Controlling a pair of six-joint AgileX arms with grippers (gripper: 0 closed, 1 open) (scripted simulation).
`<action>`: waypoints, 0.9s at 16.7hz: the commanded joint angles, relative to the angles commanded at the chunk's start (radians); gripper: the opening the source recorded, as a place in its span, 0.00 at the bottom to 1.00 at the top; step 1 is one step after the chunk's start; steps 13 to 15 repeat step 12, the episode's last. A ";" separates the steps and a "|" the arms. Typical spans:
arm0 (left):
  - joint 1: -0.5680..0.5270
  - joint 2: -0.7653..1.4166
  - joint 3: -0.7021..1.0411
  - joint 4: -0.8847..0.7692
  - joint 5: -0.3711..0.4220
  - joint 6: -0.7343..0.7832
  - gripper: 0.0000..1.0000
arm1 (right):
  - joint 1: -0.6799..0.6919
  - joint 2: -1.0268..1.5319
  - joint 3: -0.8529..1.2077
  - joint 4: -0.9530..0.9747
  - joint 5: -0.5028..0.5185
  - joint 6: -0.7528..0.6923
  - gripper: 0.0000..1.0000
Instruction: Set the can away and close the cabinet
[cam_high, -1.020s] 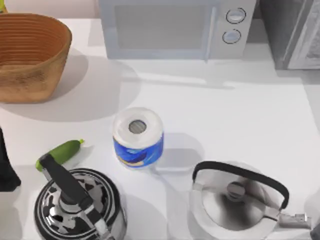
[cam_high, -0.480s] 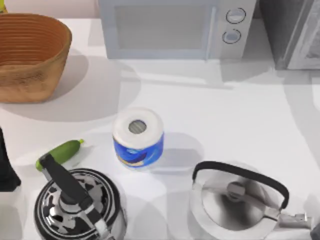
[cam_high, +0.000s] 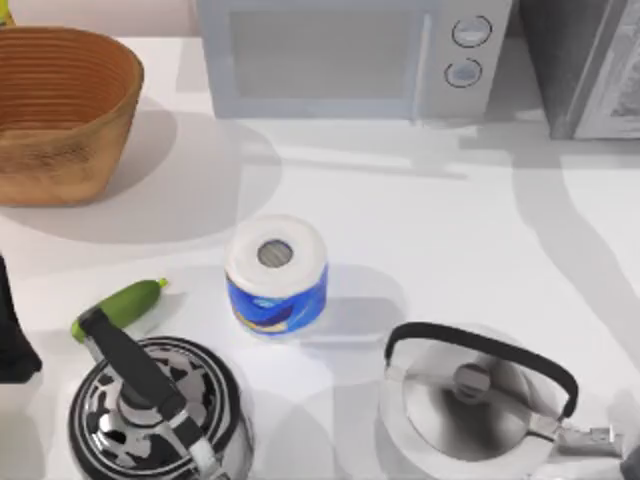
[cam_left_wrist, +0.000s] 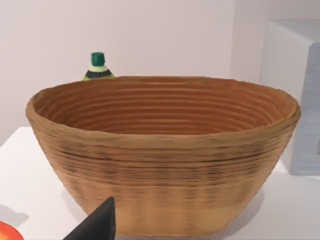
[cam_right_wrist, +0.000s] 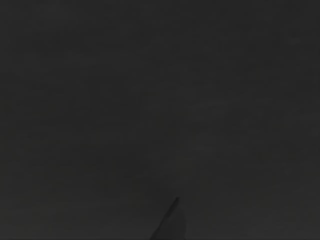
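Observation:
The can is out of view. The grey cabinet (cam_high: 585, 65) stands at the table's far right corner, cut off by the picture's edge, with a paler panel on its right side. A dark part of my left arm (cam_high: 10, 335) sits at the table's left edge. In the left wrist view one dark fingertip (cam_left_wrist: 97, 226) pokes up in front of the wicker basket (cam_left_wrist: 165, 160). The right wrist view is dark.
A microwave (cam_high: 350, 55) stands at the back and the wicker basket (cam_high: 60, 110) at the back left. A white-and-blue paper roll (cam_high: 276, 272) is mid-table, with a cucumber (cam_high: 120, 306), a patterned kettle (cam_high: 155, 410) and a silver kettle (cam_high: 475, 400) in front.
A shadow on the table's right side has widened and swept left in front of the cabinet. The things on the table have not moved.

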 joint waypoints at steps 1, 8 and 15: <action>0.000 0.000 0.000 0.000 0.000 0.000 1.00 | 0.000 0.000 0.000 0.000 0.000 0.000 1.00; 0.000 0.000 0.000 0.000 0.000 0.000 1.00 | -0.069 0.063 0.075 0.019 -0.027 -0.012 1.00; 0.000 0.000 0.000 0.000 0.000 0.000 1.00 | -0.106 0.128 0.116 0.038 -0.060 -0.011 1.00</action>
